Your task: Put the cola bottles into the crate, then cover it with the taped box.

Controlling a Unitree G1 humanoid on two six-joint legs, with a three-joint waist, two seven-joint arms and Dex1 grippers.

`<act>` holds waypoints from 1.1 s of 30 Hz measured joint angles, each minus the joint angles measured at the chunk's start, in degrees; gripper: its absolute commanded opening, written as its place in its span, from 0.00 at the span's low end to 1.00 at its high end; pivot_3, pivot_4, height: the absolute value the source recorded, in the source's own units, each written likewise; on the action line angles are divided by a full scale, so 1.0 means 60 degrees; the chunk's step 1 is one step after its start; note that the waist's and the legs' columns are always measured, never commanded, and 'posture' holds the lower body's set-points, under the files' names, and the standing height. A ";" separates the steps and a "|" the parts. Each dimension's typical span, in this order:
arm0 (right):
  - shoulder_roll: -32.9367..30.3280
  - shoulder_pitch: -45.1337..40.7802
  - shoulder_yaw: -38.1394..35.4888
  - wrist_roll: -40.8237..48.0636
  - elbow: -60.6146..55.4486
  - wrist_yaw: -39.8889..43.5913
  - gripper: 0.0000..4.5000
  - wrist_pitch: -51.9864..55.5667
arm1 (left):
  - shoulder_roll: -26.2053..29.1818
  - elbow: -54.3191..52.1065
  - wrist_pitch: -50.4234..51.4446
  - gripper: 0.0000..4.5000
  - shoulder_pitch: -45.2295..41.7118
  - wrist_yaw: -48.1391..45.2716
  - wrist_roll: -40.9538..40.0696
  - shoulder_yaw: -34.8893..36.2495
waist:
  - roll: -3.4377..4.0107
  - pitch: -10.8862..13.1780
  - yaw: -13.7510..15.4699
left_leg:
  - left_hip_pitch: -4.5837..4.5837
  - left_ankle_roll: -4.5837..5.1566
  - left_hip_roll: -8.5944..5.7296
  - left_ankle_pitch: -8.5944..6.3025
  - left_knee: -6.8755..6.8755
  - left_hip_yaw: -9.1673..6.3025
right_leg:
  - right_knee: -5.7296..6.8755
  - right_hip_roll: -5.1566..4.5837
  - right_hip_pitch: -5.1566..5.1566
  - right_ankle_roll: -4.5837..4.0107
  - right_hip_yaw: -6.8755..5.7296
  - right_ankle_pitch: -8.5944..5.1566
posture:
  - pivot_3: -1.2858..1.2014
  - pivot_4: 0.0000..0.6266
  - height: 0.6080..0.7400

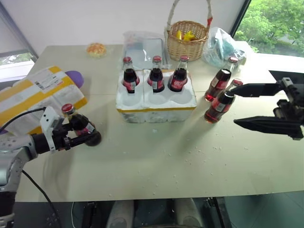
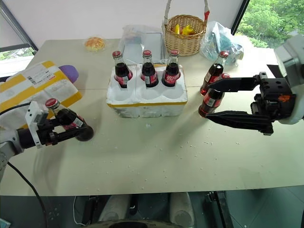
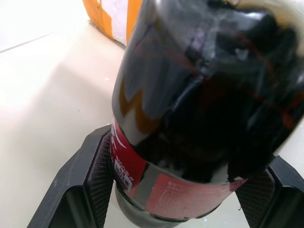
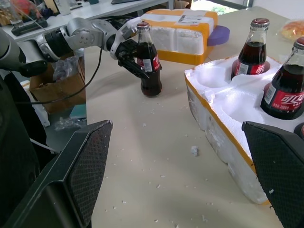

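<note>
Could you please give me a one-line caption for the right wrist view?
Left gripper grips a cola bottle standing on the table, beside the half-filled crate.

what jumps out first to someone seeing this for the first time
The white crate mid-table, with three cola bottles standing in its back row and the front wells bare. On the robot's left, the left gripper has its fingers around a fourth bottle standing on the table beside the yellow-taped box. On the right, the right gripper is open beside two more loose bottles.
</note>
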 measured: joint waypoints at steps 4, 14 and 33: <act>0.0160 0.0080 0.0029 -0.0001 -0.0012 -0.0093 1.00 -0.0110 | 0.0428 0.0060 0.0743 0.63 -0.1177 -0.0360 -0.0372 -0.0231 | -0.0010 0.0005 0.0047 | -0.0009 0.0000 0.0000 0.0000 0.0006 -0.0006 | -0.0001 0.0000 0.0000 0.0000 -0.0004 0.0000 | 0.52 0.24 0.98; 0.0421 0.0892 -0.0137 -0.0016 -0.0244 -0.0332 1.00 -0.0380 | 0.0315 0.1910 0.1754 0.63 -0.7232 -0.1491 -0.0614 -0.2215 | -0.0035 0.0008 0.0024 | -0.0021 0.0003 -0.0007 0.0001 0.0013 -0.0012 | -0.0012 0.0009 0.0003 0.0055 -0.0005 0.0030 | 0.52 0.24 0.98; 0.0734 0.2238 -0.1101 -0.0219 -0.0784 -0.0805 1.00 -0.0939 | -0.2482 0.7634 -0.1417 0.63 -0.9661 -0.3313 0.2549 -0.4455 | -0.0043 0.0013 0.0013 | -0.0034 0.0012 -0.0003 -0.0003 0.0023 -0.0025 | -0.0017 0.0021 0.0002 0.0068 -0.0002 0.0037 | 0.52 0.24 0.98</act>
